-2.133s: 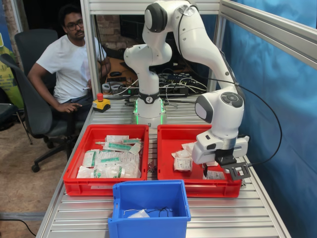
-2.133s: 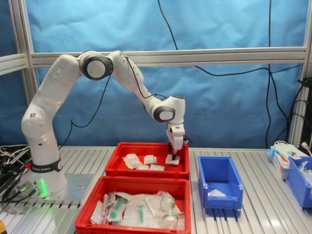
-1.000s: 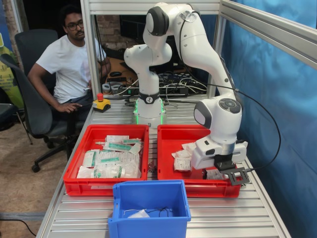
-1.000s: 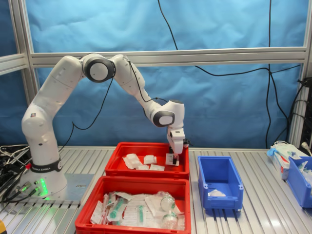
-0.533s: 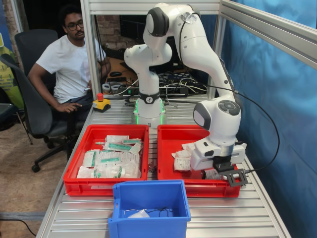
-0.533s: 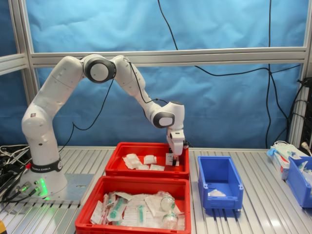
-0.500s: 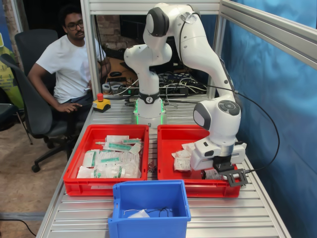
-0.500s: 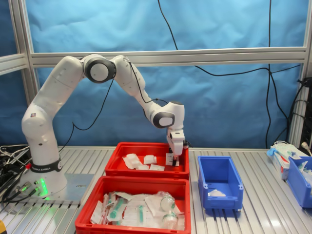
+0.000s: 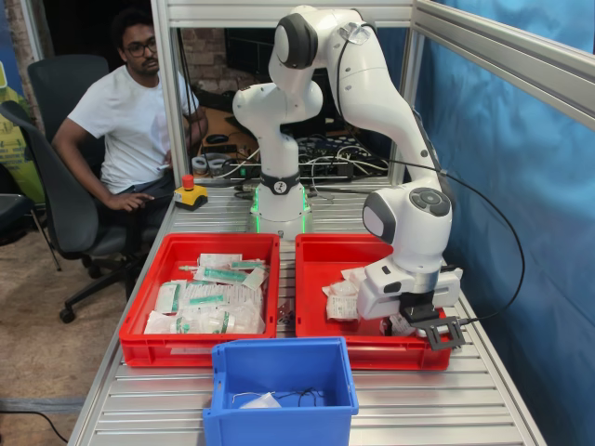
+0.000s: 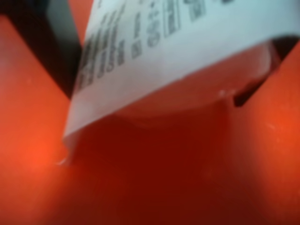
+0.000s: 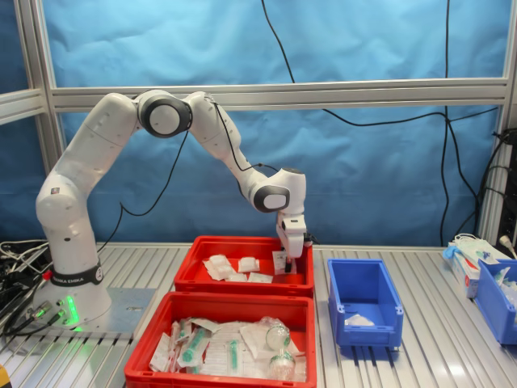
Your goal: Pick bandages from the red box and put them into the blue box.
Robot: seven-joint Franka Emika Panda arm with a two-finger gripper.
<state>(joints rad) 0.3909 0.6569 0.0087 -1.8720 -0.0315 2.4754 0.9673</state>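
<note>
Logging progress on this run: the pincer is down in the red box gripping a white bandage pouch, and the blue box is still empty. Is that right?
Not quite: the blue box is not empty. The second exterior view shows a white pouch lying on its floor. The pincer is down in the red box but still closing, not gripping yet, and the wrist view shows a printed white bandage pouch between its fingers.

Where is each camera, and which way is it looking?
First exterior view: stands past the blue box, facing the arm's base; shows the whole arm, both red trays and a seated man.
Second exterior view: stands to the side, facing the blue curtain; shows the whole arm, gripper low in the far red box.
Wrist view: on the wrist, looking down at a bandage over red floor; dark finger parts show.
Both exterior views share trays, blue box and arm.
</note>
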